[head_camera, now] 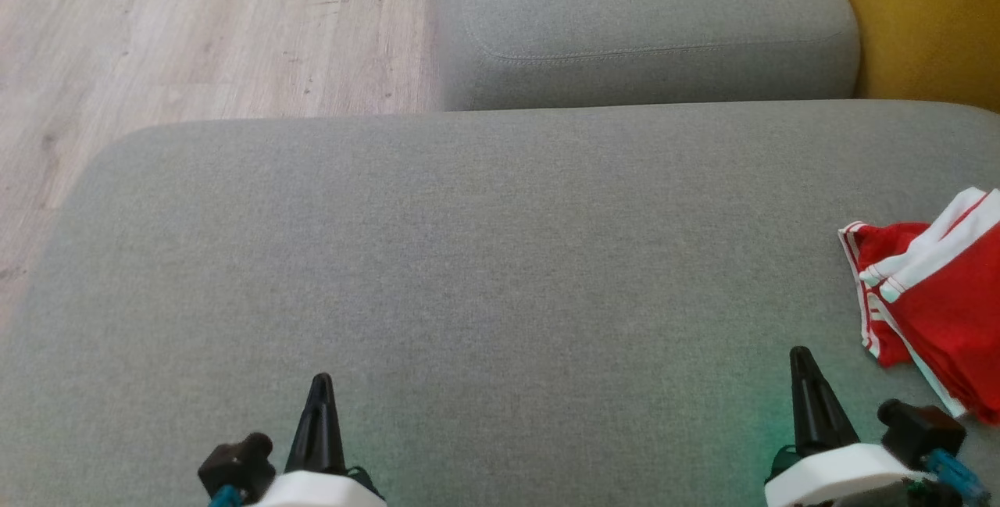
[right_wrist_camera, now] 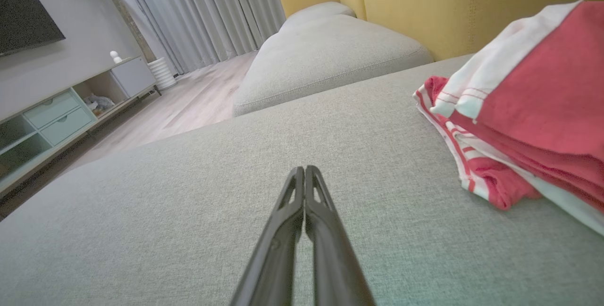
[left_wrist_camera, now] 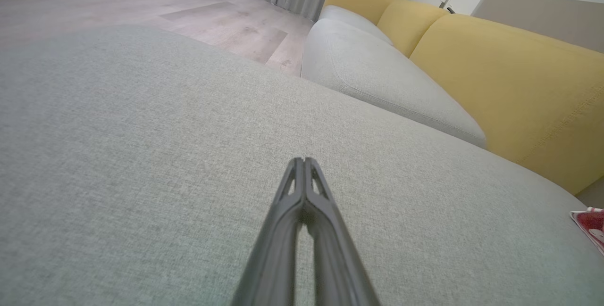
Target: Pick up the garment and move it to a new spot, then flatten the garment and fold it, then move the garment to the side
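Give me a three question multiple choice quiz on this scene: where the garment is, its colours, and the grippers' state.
1. Where on the grey cushion does the garment lie? A. right side B. middle C. left side
2. Its colours? A. blue, yellow B. red, white C. black, green
3. The left gripper and right gripper are? A. both open B. holding the garment C. both shut, empty
Answers: A, it lies at the head view's right edge; B, red cloth with white bands; C, fingertips meet over bare cushion.
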